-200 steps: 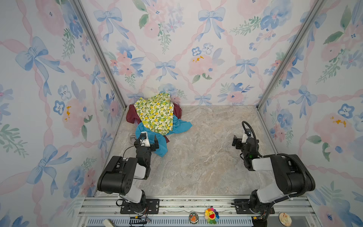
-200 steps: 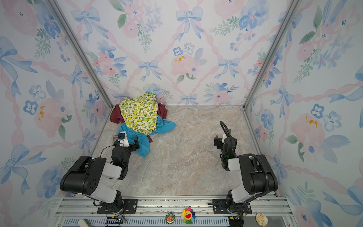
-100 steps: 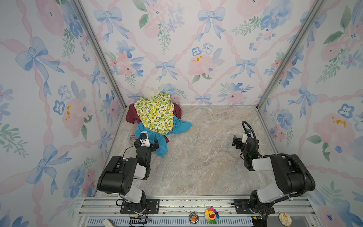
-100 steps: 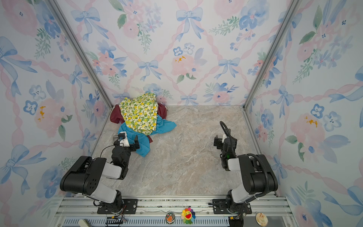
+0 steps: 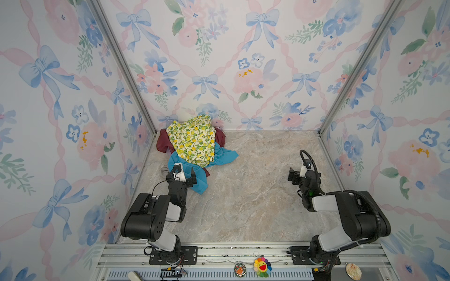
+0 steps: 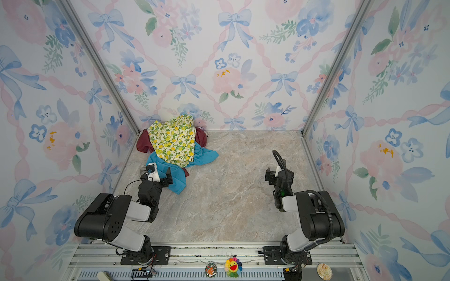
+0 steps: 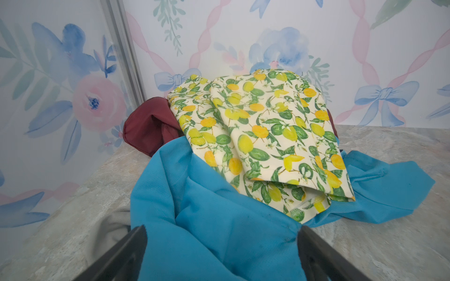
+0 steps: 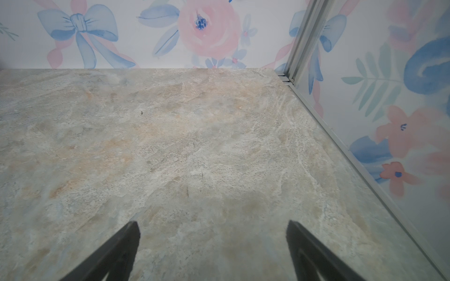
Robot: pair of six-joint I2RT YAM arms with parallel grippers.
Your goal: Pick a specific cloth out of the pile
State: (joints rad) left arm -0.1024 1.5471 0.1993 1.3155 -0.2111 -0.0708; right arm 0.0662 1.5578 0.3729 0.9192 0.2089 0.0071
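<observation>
Trailing frontward, the cloth [image 5: 202,186] reaches spread left fingers [image 7: 131,248] (right fingers [image 8: 121,245] spread too).

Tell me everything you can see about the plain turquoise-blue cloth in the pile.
The cloth is plain turquoise-blue, unpatterned, soft-looking and crumpled. It lies on the marbled tabletop near the back-left corner, partly under the lemon-print cloth and touching a maroon cloth. One flap spreads toward the table's middle; another lies between the jaws of the open left gripper, unclamped.
</observation>
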